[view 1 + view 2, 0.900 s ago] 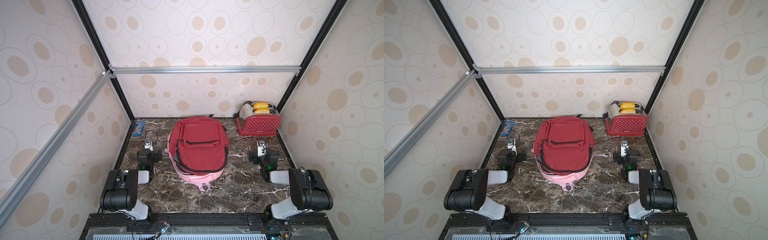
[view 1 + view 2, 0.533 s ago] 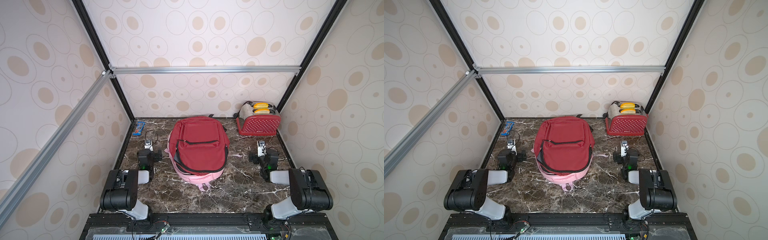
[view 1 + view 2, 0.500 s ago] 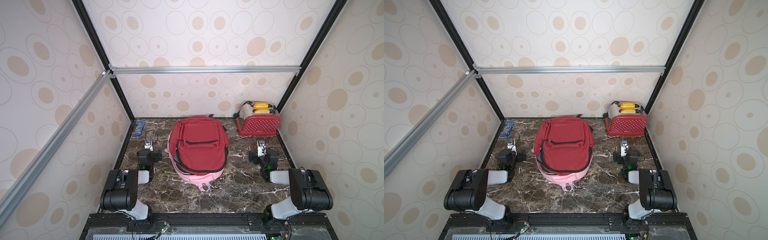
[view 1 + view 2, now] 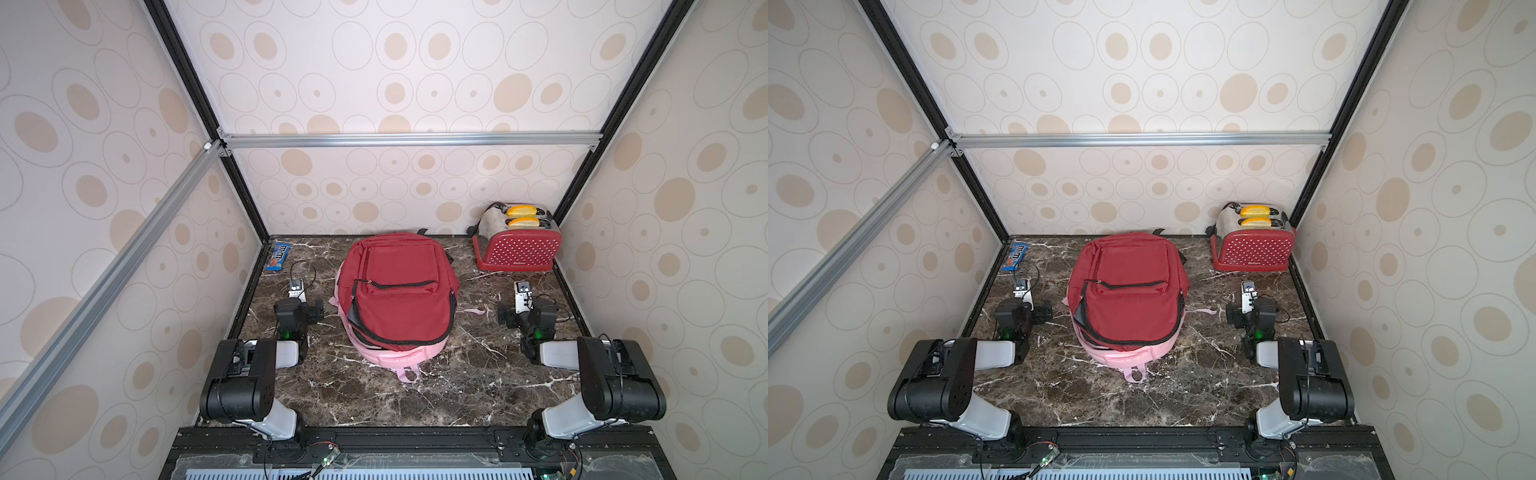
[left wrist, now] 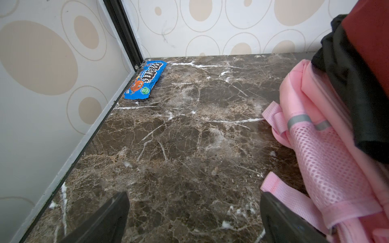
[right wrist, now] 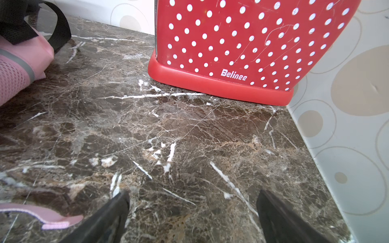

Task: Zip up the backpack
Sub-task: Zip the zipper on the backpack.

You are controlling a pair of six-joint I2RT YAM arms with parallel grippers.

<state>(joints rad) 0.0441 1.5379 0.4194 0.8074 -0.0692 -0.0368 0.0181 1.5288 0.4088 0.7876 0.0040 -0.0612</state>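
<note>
1. I see the backpack (image 4: 399,299) lying flat mid-bench (image 4: 457,382), between both arms, its big zip gaping along the near edge.
2. The left hand (image 5: 194,202) is spread wide, gripping nothing, low over the bench just beside the backpack's pink side (a strap (image 5: 284,190) lies right by it).
3. The right hand (image 6: 193,197) is spread too, empty, facing the toaster (image 6: 231,42).
4. A candy packet (image 5: 145,80) sits in the far left corner.

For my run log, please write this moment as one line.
zipping: not begun | backpack: lying flat, zipper open | left gripper: open, empty | right gripper: open, empty
</note>
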